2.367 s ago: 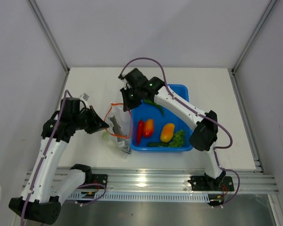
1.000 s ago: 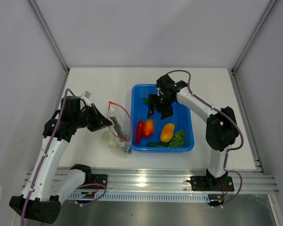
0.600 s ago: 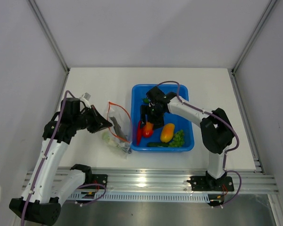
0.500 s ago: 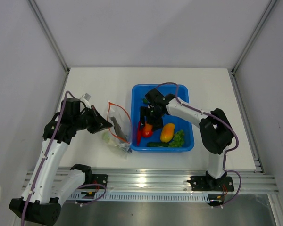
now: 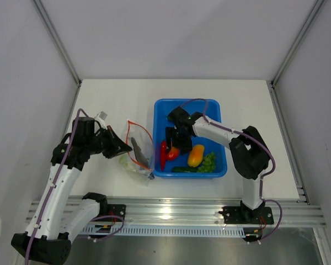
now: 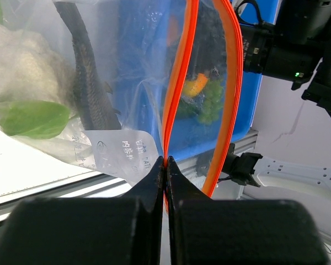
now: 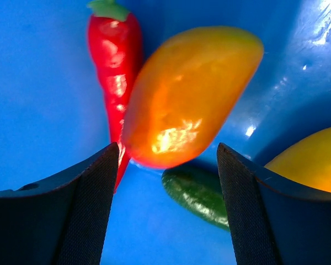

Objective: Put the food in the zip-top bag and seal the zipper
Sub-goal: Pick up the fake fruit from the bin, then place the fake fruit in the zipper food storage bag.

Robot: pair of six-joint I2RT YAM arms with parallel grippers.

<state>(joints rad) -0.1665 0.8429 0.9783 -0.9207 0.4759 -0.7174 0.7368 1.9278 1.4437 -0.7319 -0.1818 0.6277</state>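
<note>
On the left of the table, the left gripper is pinched tight on the zipper, its fingertips meeting on the near part of that red-orange strip. It holds up the zip-top bag, which stands just left of the blue tub with its mouth gaping. From the left wrist, the two halves of the strip bow apart above the pinch. Inside the clear plastic lie a grey fish and, further left, a white cauliflower with a green leaf.

Inside the tub, a red chili lies along the left side, touching an orange-yellow fruit on its right. The right gripper is low over that fruit with its jaws wide, one finger by the chili side and the other finger clear of the fruit's right flank; nothing is gripped. A long green vegetable lies just near of the fruit. Right of it sits a second orange-yellow fruit, then green grapes at the near right corner.
</note>
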